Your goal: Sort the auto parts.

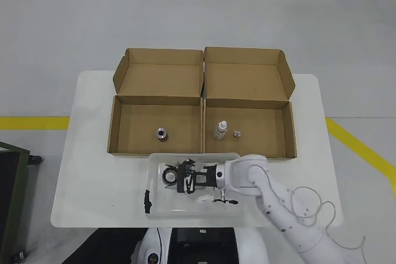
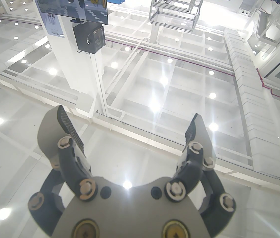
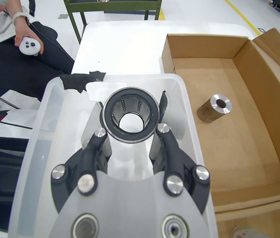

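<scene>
Jaws of the right end effector (image 3: 131, 115) clamp a black-rimmed bearing sleeve (image 3: 130, 138) over the clear bin (image 3: 191, 125) on the worktop (image 1: 92, 178). Just beside the bin, the left cardboard box (image 3: 229, 154) holds a steel bushing (image 3: 214, 111). The left end effector (image 2: 130, 130) gapes empty, aimed at the ceiling.

Two cardboard boxes (image 1: 135, 129) (image 1: 264, 132), one clear bin (image 1: 160, 201) and four auto parts (image 1: 160, 133) (image 1: 220, 129) (image 1: 237, 133) (image 1: 169, 176) show.
</scene>
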Tool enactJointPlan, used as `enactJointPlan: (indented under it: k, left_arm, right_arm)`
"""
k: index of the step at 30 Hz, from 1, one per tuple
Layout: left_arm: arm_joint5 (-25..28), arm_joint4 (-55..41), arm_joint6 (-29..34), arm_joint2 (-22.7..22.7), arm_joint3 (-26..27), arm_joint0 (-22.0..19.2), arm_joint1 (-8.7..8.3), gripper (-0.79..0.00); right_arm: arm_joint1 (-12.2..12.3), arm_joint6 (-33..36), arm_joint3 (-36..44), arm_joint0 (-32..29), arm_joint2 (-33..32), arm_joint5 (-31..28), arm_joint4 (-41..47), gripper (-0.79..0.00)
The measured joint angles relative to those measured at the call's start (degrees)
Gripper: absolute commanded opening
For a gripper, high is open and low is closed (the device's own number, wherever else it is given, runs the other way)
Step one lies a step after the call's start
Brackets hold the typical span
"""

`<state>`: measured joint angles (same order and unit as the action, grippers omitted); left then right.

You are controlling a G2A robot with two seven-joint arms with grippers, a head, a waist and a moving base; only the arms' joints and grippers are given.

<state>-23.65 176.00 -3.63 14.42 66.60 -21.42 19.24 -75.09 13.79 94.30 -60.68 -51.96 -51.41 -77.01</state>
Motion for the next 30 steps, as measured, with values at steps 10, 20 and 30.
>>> enactJointPlan:
  k: [10,20,30]
  left_arm:
    - [0.0,0.0,0.0,0.0,0.0,0.0,0.0,0.0]
    - [0.0,0.0,0.0,0.0,0.0,0.0,0.0,0.0]
    - [0.0,0.0,0.0,0.0,0.0,0.0,0.0,0.0]
  right_arm:
    - [1.03,-0.91,7.5,-0.48,-6.11,1.07,9.09,-0.785]
    - [1.88,-4.8,11.52,-0.08,-13.32,3.56,17.05,-0.785]
    - [2.3,-8.38,14.3,0.93,-17.15,3.96,24.46,-0.785]
